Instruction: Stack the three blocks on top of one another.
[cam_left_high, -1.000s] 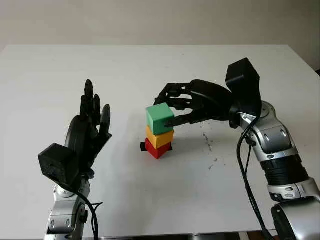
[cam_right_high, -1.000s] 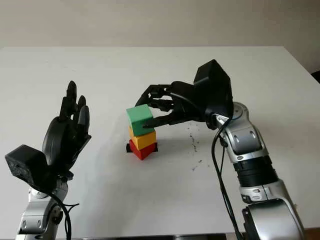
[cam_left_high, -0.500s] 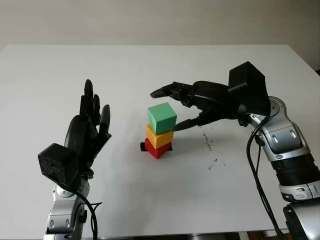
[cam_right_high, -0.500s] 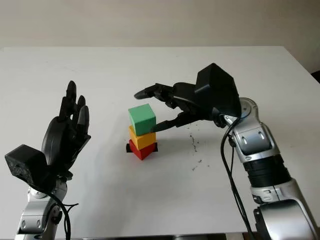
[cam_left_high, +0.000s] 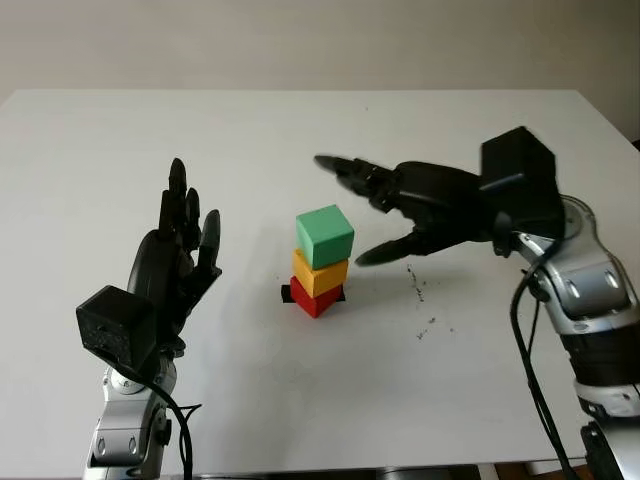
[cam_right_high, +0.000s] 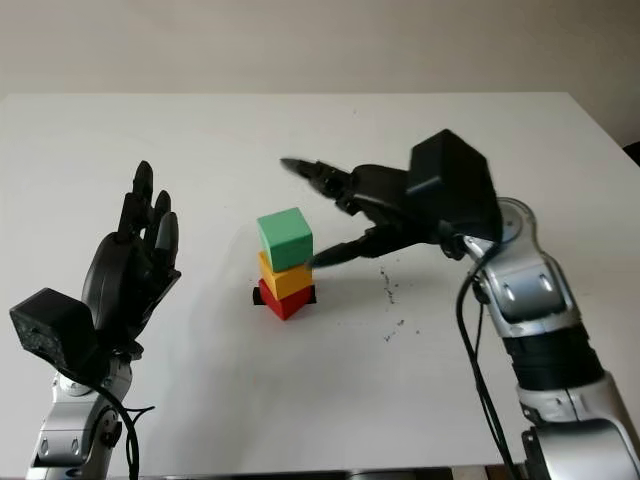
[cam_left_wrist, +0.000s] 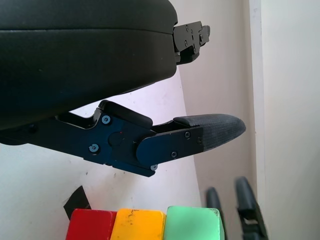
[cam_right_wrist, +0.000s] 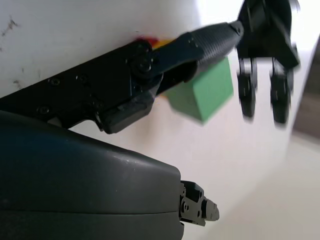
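Note:
Near the middle of the white table (cam_left_high: 300, 400) stands a stack of three blocks. The green block (cam_left_high: 325, 235) is on top, the yellow block (cam_left_high: 319, 274) is in the middle, and the red block (cam_left_high: 314, 299) is at the bottom. My right hand (cam_left_high: 358, 210) is open just to the right of the stack, clear of the green block, holding nothing. My left hand (cam_left_high: 185, 225) is open and raised to the left of the stack, well apart from it. The stack also appears in the left wrist view, with the green block (cam_left_wrist: 192, 224) beside the yellow block (cam_left_wrist: 140, 225).
A small black tag (cam_left_high: 286, 293) lies on the table at the red block's left foot. Dark specks (cam_left_high: 415, 285) mark the table to the right of the stack. Open table surface surrounds the stack on all sides.
My right hand has let go of the green block, opened and drawn back to the right. The green block stays on the stack. My left hand has not moved.

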